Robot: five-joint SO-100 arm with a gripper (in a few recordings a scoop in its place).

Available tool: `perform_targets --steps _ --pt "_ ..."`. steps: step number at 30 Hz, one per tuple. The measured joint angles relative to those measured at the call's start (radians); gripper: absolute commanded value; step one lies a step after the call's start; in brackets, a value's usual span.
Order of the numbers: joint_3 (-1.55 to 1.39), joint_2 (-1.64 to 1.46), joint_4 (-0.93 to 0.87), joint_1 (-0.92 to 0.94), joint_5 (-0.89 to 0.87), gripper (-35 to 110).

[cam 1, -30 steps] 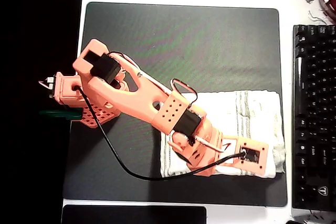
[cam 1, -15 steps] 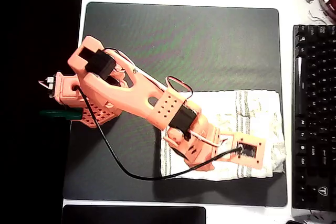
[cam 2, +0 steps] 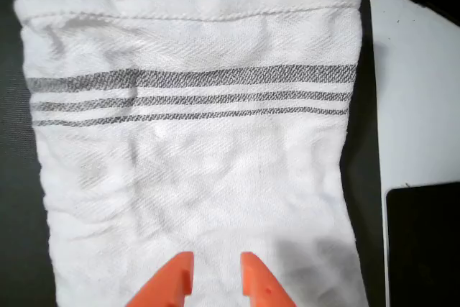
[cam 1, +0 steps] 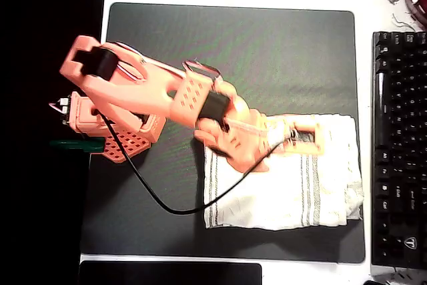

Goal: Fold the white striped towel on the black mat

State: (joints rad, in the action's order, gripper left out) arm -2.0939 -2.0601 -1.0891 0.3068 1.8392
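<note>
Towel point(cam 1: 287, 188): folded, flat on mat point(cam 1: 267, 51). Gripper point(cam 2: 215, 278): jaws slightly parted, empty, above cloth. Step: folding done, arm withdrawing. Next: draw back, leave the towel.

The mat point(cam 1: 267, 51) lay bare above the towel point(cam 1: 293, 191), while a keyboard point(cam 1: 399, 145) walled the right side.

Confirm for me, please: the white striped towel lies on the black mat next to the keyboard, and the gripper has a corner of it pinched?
Not pinched: in the wrist view the gripper hovers open over the white striped towel, holding nothing. The rest is right.
</note>
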Motion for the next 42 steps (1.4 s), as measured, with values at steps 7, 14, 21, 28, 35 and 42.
perform_targets --steps 7,14,21,28,35,42 --pt "-0.089 -0.133 -0.023 -0.1 -0.037 9" --pt "-0.212 -0.396 -0.067 -0.132 -0.098 9" --pt "-0.215 -0.68 -0.275 -0.132 -0.103 9" --pt "-0.005 -0.764 -0.546 -0.149 -0.12 9" --pt "0.267 -0.709 -0.699 -0.15 -0.143 10" --pt "0.411 -0.617 -0.704 -0.124 -0.146 9"
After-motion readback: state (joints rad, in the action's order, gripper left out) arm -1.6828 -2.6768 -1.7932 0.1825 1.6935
